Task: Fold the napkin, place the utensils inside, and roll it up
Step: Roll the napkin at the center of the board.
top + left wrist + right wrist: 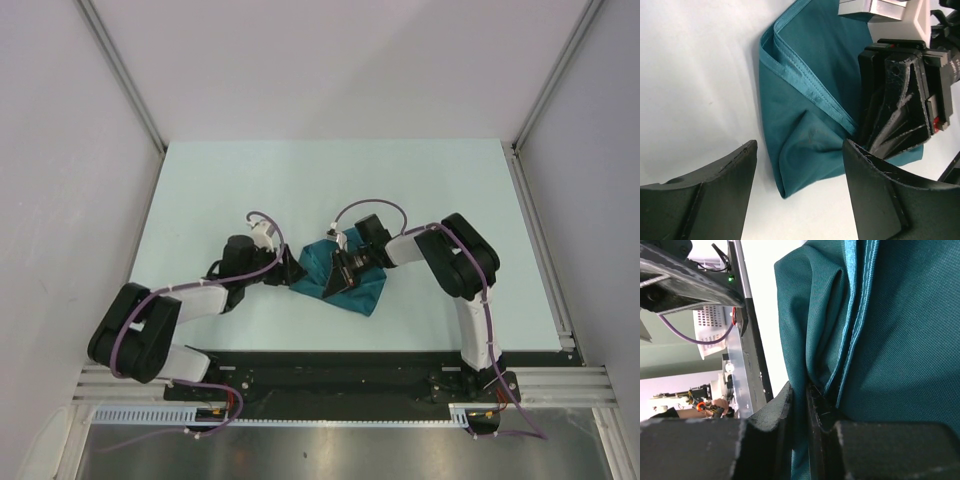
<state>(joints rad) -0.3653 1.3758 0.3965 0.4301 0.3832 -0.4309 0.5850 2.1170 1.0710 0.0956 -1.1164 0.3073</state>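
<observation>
Napkin bunched mid-table; right gripper pinched on a fold of it, left gripper jaws apart just beside it, holding nothing. Risk: if I pull on that one pinch, the loose layers may drag open. Fork not visible anywhere.

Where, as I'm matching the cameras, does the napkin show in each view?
Top external: napkin just below the picture's centre.
Left wrist: napkin in the upper middle.
Right wrist: napkin fills the right side.
Shared landmark: the right gripper, pinching the napkin in all three.
</observation>
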